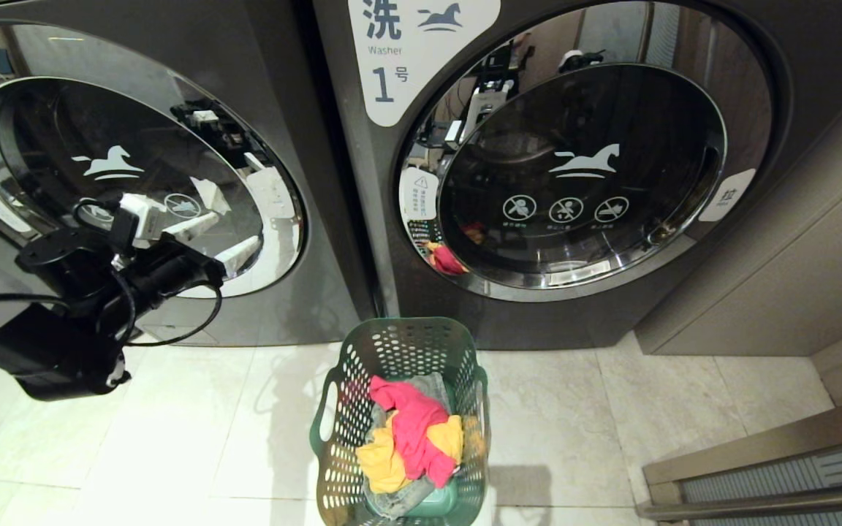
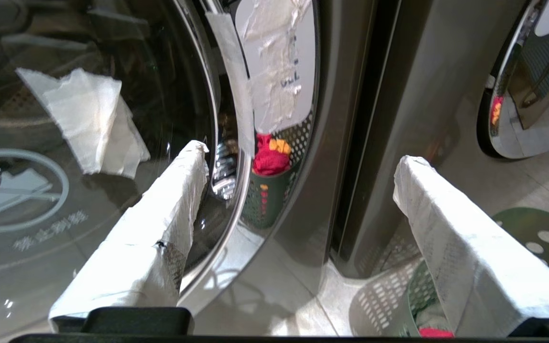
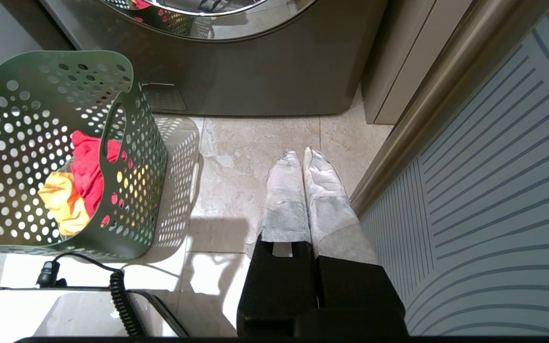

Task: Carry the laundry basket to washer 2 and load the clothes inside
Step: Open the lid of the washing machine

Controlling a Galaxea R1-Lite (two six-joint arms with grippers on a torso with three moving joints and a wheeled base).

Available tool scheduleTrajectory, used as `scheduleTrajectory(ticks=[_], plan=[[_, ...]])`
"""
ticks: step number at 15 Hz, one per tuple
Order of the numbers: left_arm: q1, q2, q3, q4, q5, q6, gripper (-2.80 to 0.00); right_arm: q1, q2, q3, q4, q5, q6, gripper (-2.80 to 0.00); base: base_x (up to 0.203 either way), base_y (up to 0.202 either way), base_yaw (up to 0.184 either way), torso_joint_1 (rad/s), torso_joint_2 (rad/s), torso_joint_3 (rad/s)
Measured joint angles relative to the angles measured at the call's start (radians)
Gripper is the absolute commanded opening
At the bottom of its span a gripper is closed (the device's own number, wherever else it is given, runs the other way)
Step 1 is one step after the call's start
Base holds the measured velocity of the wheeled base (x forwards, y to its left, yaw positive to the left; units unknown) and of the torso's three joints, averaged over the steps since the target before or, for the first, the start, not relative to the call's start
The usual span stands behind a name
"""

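Only the right wrist view shows the right hand (image 3: 303, 155) pressed shut, empty; the left hand (image 2: 298, 162) gapes empty.

You have the laundry basket (image 1: 399, 424) standing upright on the pale tiled floor, just before the gap between two dark grey front-loaders. It is dark green, sides pierced with round holes, an oval handle cut-out on each side. Inside you see crumpled clothes (image 1: 414, 438): pink over yellow, grey beneath. The machine on the left (image 1: 136, 175) has its round chrome-rimmed glass door shut; you cannot read its number label here.
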Motion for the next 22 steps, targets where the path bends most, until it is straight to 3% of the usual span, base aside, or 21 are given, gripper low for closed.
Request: scheduleTrajectory(ticks=[9, 22], plan=[[-0.039, 0.106, -0.256, 0.108, 0.019, -0.020, 0.00, 0.000, 0.000, 0.000, 0.000, 0.000, 0.000, -2.80, 0.000, 0.000, 0.000, 0.000, 0.00, 0.000], [-0.091, 0.199, -0.492, 0.247, 0.047, -0.032, 0.00, 0.001, 0.000, 0.000, 0.000, 0.000, 0.000, -2.80, 0.000, 0.000, 0.000, 0.000, 0.00, 0.000]])
